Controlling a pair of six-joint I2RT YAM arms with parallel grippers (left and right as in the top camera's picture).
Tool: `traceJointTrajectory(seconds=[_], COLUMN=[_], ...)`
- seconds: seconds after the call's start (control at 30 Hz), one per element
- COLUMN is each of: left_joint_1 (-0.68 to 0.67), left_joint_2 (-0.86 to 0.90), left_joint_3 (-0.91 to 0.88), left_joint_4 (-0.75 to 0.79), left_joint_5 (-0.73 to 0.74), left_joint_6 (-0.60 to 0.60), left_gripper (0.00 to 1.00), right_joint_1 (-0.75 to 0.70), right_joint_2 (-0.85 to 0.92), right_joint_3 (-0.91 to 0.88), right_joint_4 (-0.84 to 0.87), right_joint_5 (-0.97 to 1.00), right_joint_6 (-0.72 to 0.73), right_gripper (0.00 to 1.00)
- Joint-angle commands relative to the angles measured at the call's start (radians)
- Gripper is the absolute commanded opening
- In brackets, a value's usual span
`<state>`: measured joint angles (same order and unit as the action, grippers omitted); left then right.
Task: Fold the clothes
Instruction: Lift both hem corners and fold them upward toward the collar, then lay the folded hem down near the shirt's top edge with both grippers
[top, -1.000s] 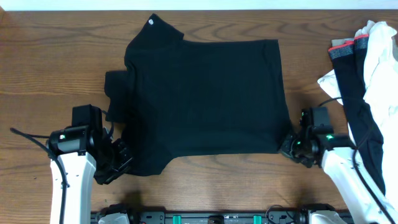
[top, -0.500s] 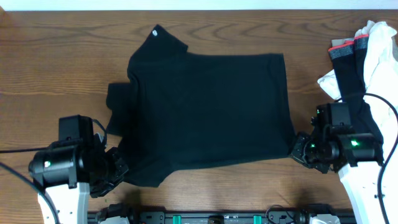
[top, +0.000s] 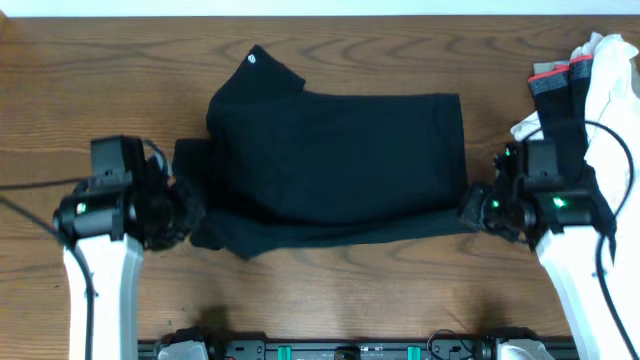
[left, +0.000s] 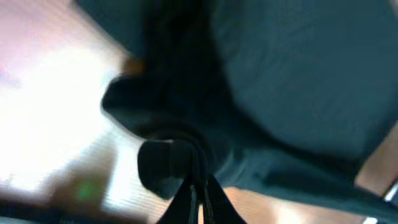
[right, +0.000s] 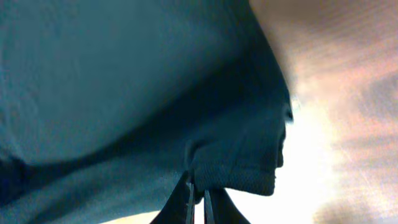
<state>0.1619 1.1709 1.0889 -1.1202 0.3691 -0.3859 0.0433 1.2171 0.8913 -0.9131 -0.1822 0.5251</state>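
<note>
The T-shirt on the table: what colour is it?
The T-shirt is plain black, with a tiny white logo; the overhead view shows it best.

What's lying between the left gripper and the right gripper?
The black T-shirt spans the whole stretch, its near edge pinched by the left gripper at one end and the right gripper at the other; the overhead view shows it.
</note>
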Motion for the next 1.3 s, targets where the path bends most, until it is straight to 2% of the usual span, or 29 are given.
traceJointTrajectory(seconds=[0.0,0.2,0.47,1.03,1.17,1.27], left_joint_1=[0.003,0.003,-0.001,-0.012,-0.028,-0.031], left_joint_2=[0.046,0.11,0.133,0.294,0.327,0.339], left_joint_3=[0.028,0.094,0.119,0.119,0.119,0.119], left_joint_4=[0.068,0.204,0.409,0.523,0.552,0.569], left_joint_5=[0.08,0.106,0.106,0.091,0.091,0.09], left_joint_6=[0.027,0.031,0.053,0.106,0.105,0.106], left_gripper=[0.06,0.06,0.06,0.07,0.09,0.17], right_joint_1=[-0.031,-0.108,-0.213,-0.214,-0.212,-0.212], right_joint_2=[0.071,0.162,0.18,0.269,0.29,0.3], right_joint_3=[0.021,0.021,0.021,0.02,0.02,0.02], right_joint_4=[0.06,0.189,0.268,0.402,0.484,0.542], right_joint_5=[0.026,0.029,0.036,0.014,-0.036,-0.035], right_joint_6=[-0.018,-0.019,-0.019,-0.054,-0.086,-0.09], right_gripper=[0.04,0.04,0.05,0.06,0.1,0.23])
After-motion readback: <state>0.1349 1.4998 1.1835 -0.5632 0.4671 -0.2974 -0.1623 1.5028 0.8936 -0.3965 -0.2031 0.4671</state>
